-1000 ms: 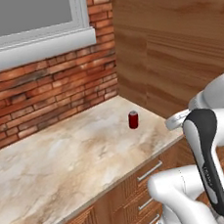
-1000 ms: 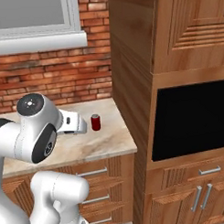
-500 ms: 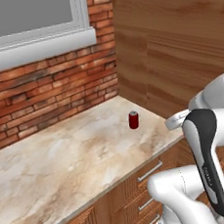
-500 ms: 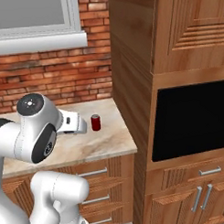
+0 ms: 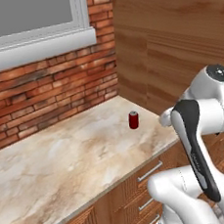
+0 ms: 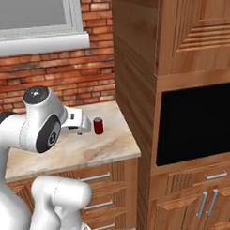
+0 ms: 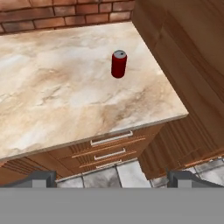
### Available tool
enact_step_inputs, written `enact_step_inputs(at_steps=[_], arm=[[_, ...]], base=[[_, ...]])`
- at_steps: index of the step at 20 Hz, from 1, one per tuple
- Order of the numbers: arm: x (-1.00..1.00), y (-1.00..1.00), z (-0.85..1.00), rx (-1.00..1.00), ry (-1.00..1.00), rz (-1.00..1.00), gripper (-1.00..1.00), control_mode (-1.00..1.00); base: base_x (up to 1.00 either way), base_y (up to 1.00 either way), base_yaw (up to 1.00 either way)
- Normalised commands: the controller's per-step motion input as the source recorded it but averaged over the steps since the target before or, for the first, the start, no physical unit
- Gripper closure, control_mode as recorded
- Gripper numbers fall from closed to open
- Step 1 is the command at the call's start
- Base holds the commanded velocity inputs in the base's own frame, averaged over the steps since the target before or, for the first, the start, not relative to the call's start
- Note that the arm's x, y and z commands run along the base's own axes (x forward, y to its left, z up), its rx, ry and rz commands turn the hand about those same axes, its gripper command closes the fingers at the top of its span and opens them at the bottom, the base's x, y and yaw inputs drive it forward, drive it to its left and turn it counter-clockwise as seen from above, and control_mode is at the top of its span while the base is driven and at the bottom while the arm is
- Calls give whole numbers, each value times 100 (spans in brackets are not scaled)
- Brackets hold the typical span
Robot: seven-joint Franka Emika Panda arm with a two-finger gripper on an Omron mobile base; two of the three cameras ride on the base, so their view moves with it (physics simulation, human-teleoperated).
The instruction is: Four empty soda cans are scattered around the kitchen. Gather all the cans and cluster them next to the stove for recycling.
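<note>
While the gripper [image 7: 109, 177] hung spread wide and empty off the counter's [image 7: 52, 109] front edge, the soda can [image 7: 118, 64] stood upright ahead of it, near the counter's right end, well apart.

Window [image 5: 29, 17] cropped by the top edge; soda can [image 7: 118, 64] label unreadable.

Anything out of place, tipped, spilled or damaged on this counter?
Nothing is spilled, tipped or damaged. The one stray item is a red soda can standing upright, alone on the marble counter near its end by the tall wood cabinet. The open end effector hangs out in front of the counter, holding nothing.
</note>
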Motion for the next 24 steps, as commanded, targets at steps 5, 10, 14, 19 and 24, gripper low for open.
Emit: enact_step_inputs(at_steps=[5, 10, 14, 19, 24], arm=[[36, 0, -8, 0, 5, 0, -100, -100], [46, 0, -15, 0, 0, 0, -100, -100], [42, 9, -11, 0, 0, 0, -100, -100], [45, 9, -12, 0, 1, 0, -100, -100], [47, 10, -19, -2, 2, 0, -100, -100]], base=[[0, 0, 0], [0, 0, 0], [0, 0, 0], [0, 0, 0], [0, 0, 0]])
